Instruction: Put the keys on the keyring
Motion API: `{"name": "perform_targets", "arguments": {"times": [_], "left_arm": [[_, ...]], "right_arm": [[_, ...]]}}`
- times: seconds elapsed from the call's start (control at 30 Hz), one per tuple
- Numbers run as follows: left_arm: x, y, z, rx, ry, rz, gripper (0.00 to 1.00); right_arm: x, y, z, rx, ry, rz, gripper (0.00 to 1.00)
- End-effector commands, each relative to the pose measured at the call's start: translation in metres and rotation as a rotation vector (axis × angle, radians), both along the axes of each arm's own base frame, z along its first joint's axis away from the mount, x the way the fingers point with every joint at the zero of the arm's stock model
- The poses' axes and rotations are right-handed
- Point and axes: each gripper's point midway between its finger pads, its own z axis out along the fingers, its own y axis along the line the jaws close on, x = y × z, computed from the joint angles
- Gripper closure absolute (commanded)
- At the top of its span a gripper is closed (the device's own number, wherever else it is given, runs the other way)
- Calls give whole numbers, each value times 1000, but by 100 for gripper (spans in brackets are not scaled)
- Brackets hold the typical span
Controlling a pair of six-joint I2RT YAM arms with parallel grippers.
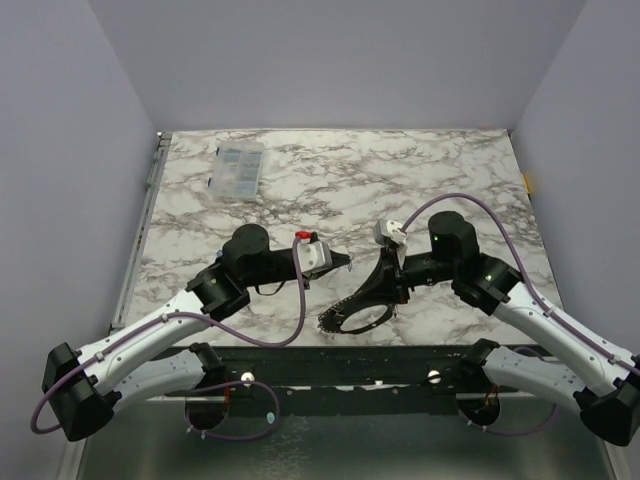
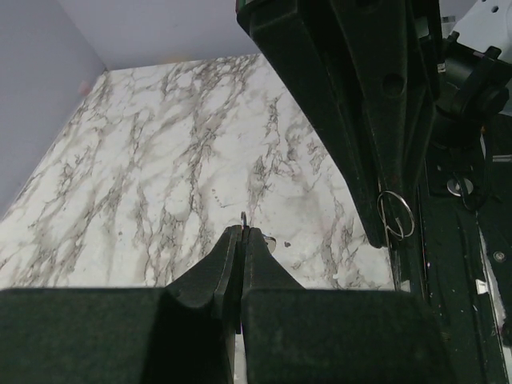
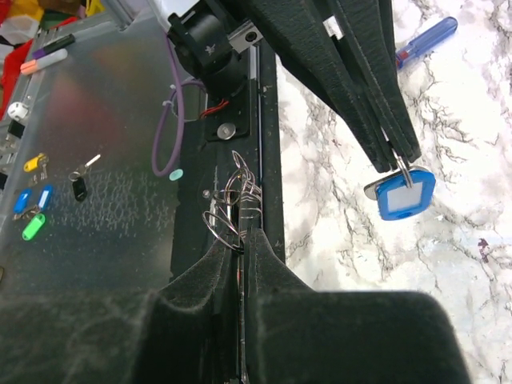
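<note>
The keyring (image 3: 236, 204) is pinched by the right gripper (image 3: 242, 230), coils left proud of its tips for threading; the key (image 3: 406, 194) is clamped by the left gripper (image 3: 398, 156) (just beyond).

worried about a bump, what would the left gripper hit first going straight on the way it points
Probably the right gripper, which crosses just ahead; depth is unclear, so it may slip past.

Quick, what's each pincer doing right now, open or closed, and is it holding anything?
Left pincer: closed, holding the blue-headed key.
Right pincer: closed on the keyring, at its metal coils.
</note>
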Motion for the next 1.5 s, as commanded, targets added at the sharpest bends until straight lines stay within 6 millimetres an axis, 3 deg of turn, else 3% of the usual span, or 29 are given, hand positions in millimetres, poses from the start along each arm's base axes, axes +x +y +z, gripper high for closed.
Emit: {"name": "perform_targets", "arguments": {"times": [0.0,0.13,0.57,1.3,1.47], "left_arm": [[-3,-6,11,-4,-30,-17,100],[-7,-8,11,1,-44,-28,100],[-11,-8,0,68,-86,-34,100],[-21,-7,5,63,-117,-68,100],[-22,-5,-3,88,-106,-68,100]], "right_arm": [[7,2,12,10,-13,-47,99],[20,0,12,-8,-35,-129,99],[28,0,7,-34,-21,-169,99],[44,2,1,-52,24,-264,99],[45,3,1,-51,32,-267,99]]}}
